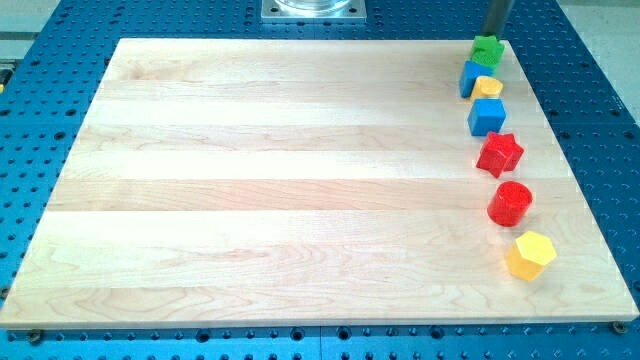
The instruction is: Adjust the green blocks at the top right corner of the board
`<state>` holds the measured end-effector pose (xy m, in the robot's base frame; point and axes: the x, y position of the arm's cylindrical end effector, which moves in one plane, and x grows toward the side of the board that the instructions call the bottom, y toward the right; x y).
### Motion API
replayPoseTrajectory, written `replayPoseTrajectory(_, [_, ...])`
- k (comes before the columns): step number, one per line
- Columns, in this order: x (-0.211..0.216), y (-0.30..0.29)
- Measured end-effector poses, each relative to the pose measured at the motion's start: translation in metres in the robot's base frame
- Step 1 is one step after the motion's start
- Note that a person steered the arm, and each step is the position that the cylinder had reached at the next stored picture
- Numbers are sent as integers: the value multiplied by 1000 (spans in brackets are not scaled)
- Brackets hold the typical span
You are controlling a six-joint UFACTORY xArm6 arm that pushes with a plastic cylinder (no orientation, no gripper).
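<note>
A green block sits at the top right corner of the wooden board; its shape is hard to make out, and I cannot tell whether it is one block or two pressed together. My tip is right at the green block's top edge, seemingly touching it, with the dark rod rising out of the view's top. A blue block lies just below the green one, touching it.
Below these, a column of blocks runs down the board's right side: a small yellow block, a blue cube, a red star, a red cylinder and a yellow hexagon. A metal base stands at the top.
</note>
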<state>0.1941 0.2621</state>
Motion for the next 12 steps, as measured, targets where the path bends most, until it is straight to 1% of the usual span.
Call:
replayPoseTrajectory(1, [0, 8])
replayPoseTrajectory(2, [3, 83])
replayPoseTrajectory(4, [54, 31])
replayPoseTrajectory(5, [59, 17])
replayPoseTrajectory(6, [40, 14])
replayPoseTrajectory(7, [39, 15])
replayPoseTrajectory(8, [83, 22])
replayPoseTrajectory(9, [111, -4])
replayPoseTrajectory(12, [91, -12])
